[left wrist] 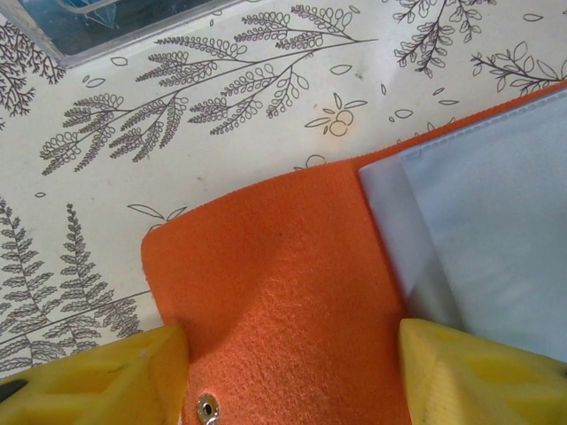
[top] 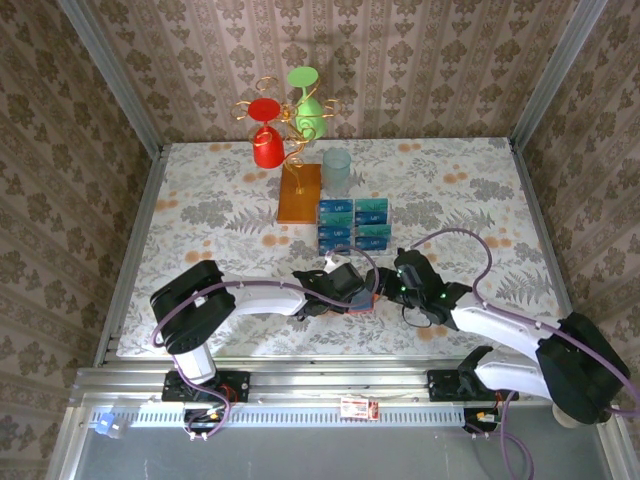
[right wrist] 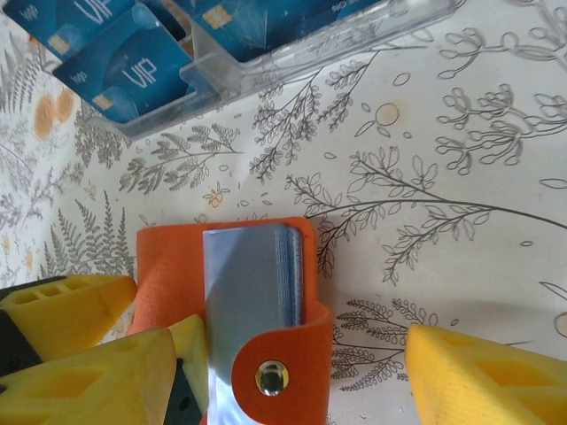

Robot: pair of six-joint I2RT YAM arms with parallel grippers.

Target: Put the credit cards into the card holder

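Card holder (top: 360, 303) lies flat on bench (top: 480, 180), close to the near edge, roughly midway between left and right edges. Orange-red felt cover spread, stack of clear sleeves (right wrist: 252, 279) exposed, strap with metal snap (right wrist: 270, 378) lapped over the sleeves.

Left gripper (top: 350, 290) is over the holder. In the left wrist view its jaws (left wrist: 291, 329) are apart, with the orange cover and sleeve edge in the gap. Cannot tell if the tips press down.

Right gripper (top: 386, 284) meets it from the right. In the right wrist view its jaws (right wrist: 306, 341) are also apart and straddle the strap end of the holder, not clamped on anything visible.

Credit cards (top: 353, 222), blue and teal with "VIP" print, sit in a clear tray (right wrist: 354, 35) mid-bench, just beyond the holder. None are in the holder.

Toward the far edge stand a gold wire stand (top: 290, 130) with 2 cups, 1 red and 1 green, and a pale glass (top: 337, 170) beside it.
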